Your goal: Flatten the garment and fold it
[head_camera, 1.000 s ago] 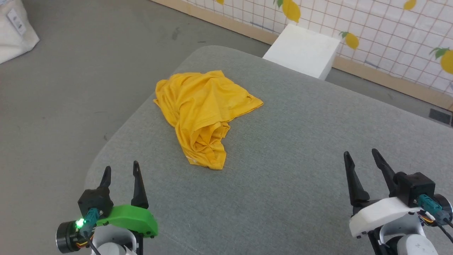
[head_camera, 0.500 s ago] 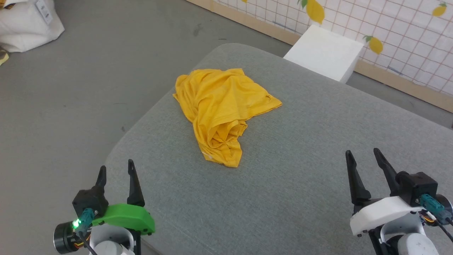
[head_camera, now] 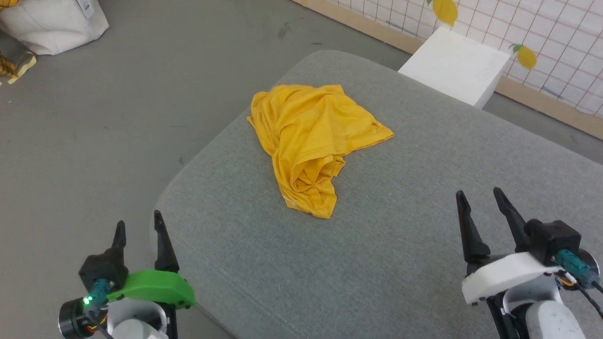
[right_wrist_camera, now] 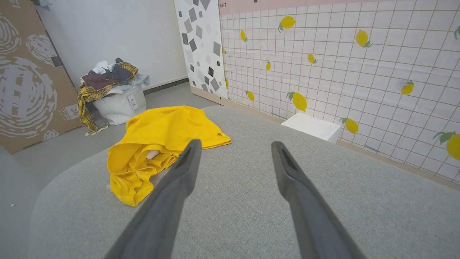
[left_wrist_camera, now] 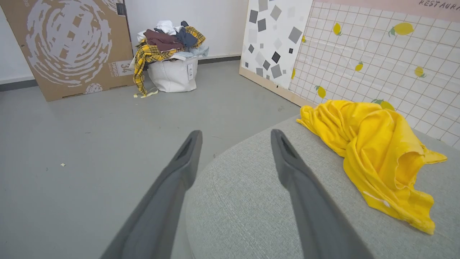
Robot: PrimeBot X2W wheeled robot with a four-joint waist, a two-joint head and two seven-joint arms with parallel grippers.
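My head camera looks steeply down from high over the grey cushion (head_camera: 400,245). My left wrist camera sits low at its corner, facing the laundry basket (left_wrist_camera: 172,73) and lemon-tiled wall (left_wrist_camera: 377,54); my right one looks low across it toward that wall. All share the yellow t-shirt (head_camera: 315,132).

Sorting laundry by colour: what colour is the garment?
The garment is mustard yellow, best in head view.

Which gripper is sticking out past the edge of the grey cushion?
The left gripper, with the green cover: one jaw hangs over the floor. The right gripper sits wholly over the cushion.
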